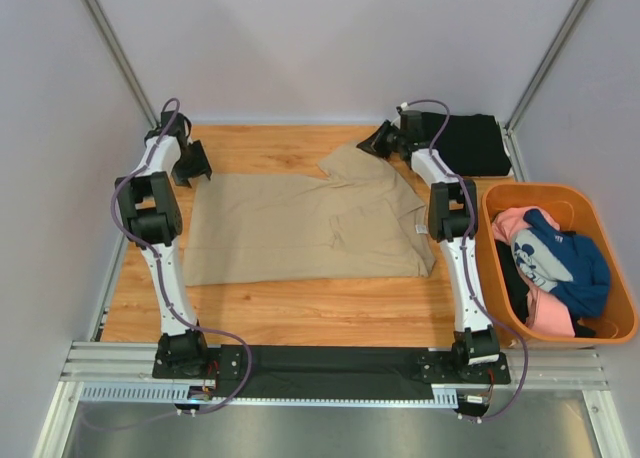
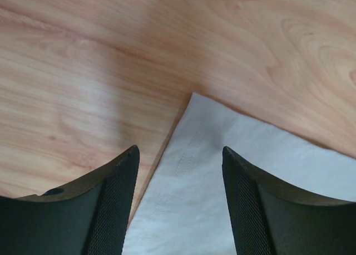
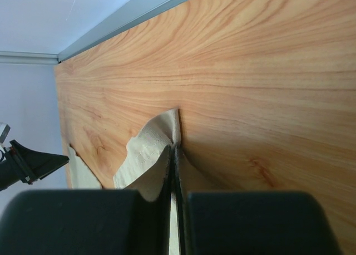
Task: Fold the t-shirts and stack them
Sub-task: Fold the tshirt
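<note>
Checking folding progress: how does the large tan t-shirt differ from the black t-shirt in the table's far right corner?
The large tan cloth t-shirt lies spread wide; the black cloth t-shirt is a compact rectangle. Tan's footprint is far larger than black's. The right gripper pinches the tan one's sleeve; no gripper holds the black one. Both rest on the wooden table.

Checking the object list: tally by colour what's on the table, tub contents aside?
tan shirt: 1
black shirt: 1
orange tub: 1
Total: 3, leaving out the clothes heaped in the tub, which are too tangled to count.
</note>
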Motion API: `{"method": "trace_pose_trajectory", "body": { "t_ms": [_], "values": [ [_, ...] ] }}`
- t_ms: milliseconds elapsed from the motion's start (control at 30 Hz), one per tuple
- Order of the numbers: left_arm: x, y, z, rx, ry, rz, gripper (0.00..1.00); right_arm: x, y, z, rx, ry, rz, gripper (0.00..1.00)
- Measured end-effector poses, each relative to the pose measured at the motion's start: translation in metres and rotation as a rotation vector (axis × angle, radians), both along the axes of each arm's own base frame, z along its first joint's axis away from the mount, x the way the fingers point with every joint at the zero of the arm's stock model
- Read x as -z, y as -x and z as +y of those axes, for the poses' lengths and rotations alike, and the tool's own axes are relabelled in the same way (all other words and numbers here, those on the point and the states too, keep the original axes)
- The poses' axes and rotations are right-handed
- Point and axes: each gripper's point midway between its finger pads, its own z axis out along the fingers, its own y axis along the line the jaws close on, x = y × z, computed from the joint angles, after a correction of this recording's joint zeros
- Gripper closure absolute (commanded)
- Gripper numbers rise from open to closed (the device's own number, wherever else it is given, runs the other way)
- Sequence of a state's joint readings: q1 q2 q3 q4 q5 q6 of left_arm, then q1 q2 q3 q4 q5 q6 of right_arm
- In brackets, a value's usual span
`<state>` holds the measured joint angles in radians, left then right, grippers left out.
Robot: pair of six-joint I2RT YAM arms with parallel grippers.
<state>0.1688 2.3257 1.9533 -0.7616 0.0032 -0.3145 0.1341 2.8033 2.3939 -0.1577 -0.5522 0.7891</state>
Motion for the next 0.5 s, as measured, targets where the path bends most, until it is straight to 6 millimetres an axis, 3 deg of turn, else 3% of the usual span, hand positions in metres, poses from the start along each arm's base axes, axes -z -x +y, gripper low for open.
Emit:
{"method": "trace_pose_trajectory", "body": {
  "t_ms": [167, 367, 433, 467, 500],
  "values": [
    [0.001, -0.011, 0.0, 0.006, 0.008, -0.02, 0.37, 0.0, 0.002, 0.002, -0.009, -0.013, 0.005, 1.0],
    [0.002, -0.025, -0.001, 0.016, 0.001, -0.048, 0.53, 0.0, 0.003, 0.003, -0.013, -0.018, 0.007, 1.0],
    [0.002, -0.025, -0.002, 0.022, -0.014, -0.045, 0.64, 0.0, 0.003, 0.003, -0.015, -0.022, 0.009, 1.0],
    [0.002, -0.025, -0.004, 0.028, -0.024, -0.044, 0.77, 0.0, 0.003, 0.003, -0.016, -0.023, 0.011, 1.0],
    [0.003, -0.026, -0.006, 0.038, -0.028, -0.044, 0.83, 0.0, 0.004, 0.004, -0.016, -0.025, 0.011, 1.0]
  ]
}}
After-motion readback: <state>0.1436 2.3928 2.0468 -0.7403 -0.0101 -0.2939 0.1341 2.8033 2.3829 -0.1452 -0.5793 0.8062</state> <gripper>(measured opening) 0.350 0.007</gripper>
